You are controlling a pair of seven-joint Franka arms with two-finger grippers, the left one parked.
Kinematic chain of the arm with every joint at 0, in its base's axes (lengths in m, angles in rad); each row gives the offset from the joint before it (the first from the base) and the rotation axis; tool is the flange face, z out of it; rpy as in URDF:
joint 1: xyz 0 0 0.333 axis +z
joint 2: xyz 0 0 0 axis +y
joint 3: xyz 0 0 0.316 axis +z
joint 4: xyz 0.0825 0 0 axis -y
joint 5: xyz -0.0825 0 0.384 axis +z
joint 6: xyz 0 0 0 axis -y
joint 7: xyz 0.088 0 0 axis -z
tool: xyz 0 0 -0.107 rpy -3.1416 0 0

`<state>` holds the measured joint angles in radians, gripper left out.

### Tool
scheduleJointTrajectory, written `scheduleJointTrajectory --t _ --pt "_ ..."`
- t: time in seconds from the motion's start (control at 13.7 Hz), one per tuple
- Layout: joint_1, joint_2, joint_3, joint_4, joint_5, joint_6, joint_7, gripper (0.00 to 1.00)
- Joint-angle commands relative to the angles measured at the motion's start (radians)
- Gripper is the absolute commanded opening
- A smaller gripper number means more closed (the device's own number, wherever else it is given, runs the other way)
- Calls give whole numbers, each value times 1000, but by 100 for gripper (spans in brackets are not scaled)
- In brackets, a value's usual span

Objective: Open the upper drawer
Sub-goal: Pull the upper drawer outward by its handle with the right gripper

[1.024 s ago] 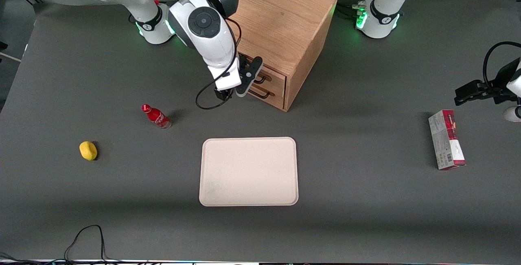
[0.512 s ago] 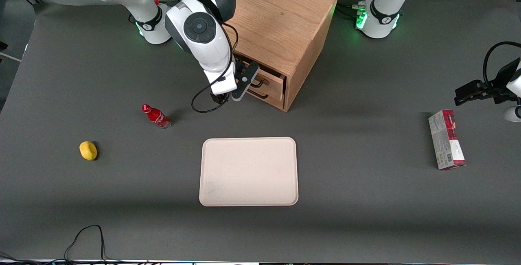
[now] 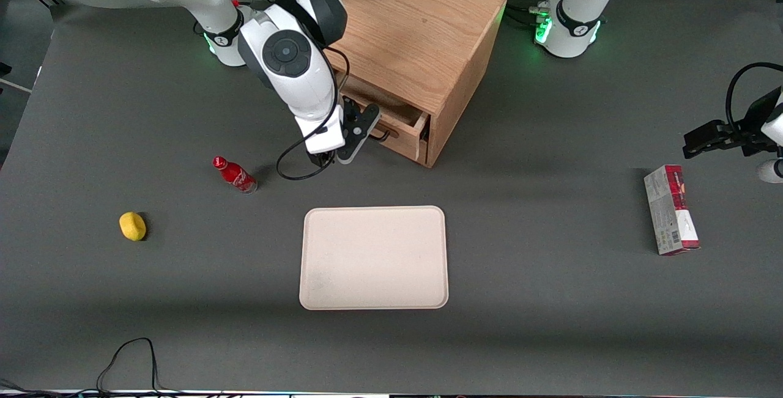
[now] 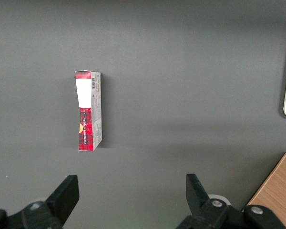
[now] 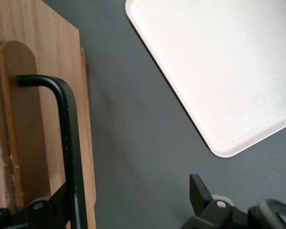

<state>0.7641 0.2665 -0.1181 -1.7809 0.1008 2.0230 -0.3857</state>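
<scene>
a yellow lump (image 3: 133,226) and a red bottle (image 3: 235,175) are seen on the tabletop (image 3: 550,300) toward the working arm's end. the tool (image 3: 353,136) is placed at the front of the cabinet (image 3: 422,37), open around the black handle (image 5: 69,143) of the upper drawer (image 3: 400,124), which is pulled partly out. a beige tray (image 3: 374,257) lies nearer the camera, a red box (image 3: 670,210) toward the parked arm's end.

Robot lab, grey-matted table (image 3: 550,337), mounted arms
</scene>
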Motion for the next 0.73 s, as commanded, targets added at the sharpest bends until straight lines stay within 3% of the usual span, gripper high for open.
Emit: scheduleJointTrajectory --t 0.0,0.66 --pt "-34 46 -9 78 3 -10 -50 100" --pt "-109 137 -11 201 3 -55 -81 100"
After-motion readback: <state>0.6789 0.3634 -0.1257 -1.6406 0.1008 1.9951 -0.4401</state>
